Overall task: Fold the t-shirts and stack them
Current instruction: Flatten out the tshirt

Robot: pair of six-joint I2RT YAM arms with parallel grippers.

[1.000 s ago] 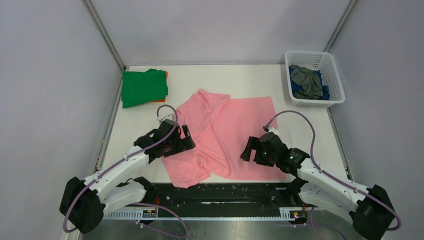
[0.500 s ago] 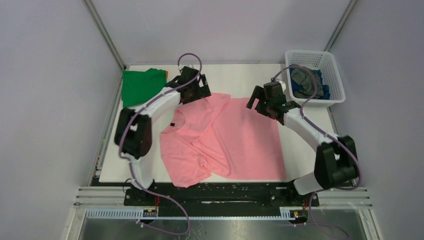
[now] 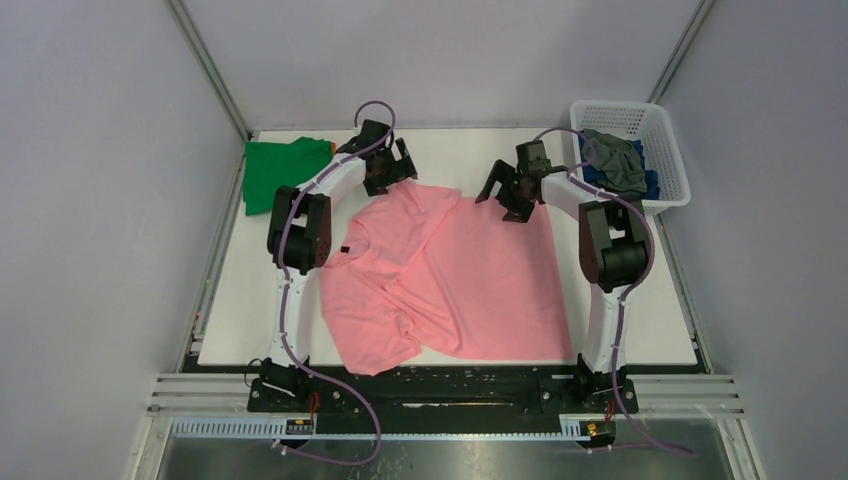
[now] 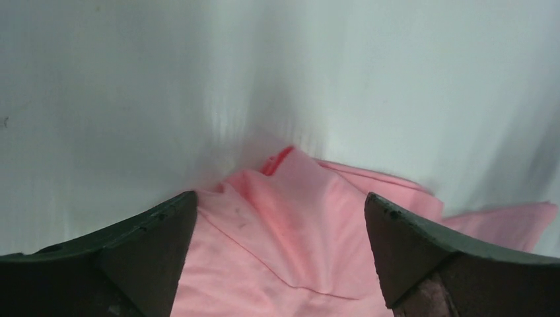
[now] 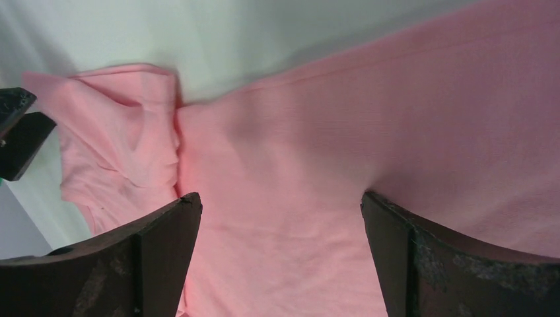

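Both arms have swung out from the near edge since a second ago, and they now reach across to the far edge of the pink t-shirt (image 3: 470, 280), which lies much as it did.

We see the white bench (image 3: 560, 335) carrying everything. The pink t-shirt is spread across its middle, mostly flat, with its left part folded over and wrinkled and its near hem close to the bench's near edge. At the far left corner a green t-shirt (image 3: 275, 175) lies folded, with a sliver of an orange one (image 3: 330, 148) showing beneath its far right edge. At the far right corner stands the white lattice basket (image 3: 668, 150), with a grey t-shirt (image 3: 615, 160) crumpled on top of a blue one (image 3: 648, 182).

Our left hand (image 3: 393, 172) sits at the pink shirt's far left corner, fingers spread wide, with nothing between them but the cloth edge below. Our right hand (image 3: 502, 200) sits at the far edge further right, just as wide and gripping nothing.
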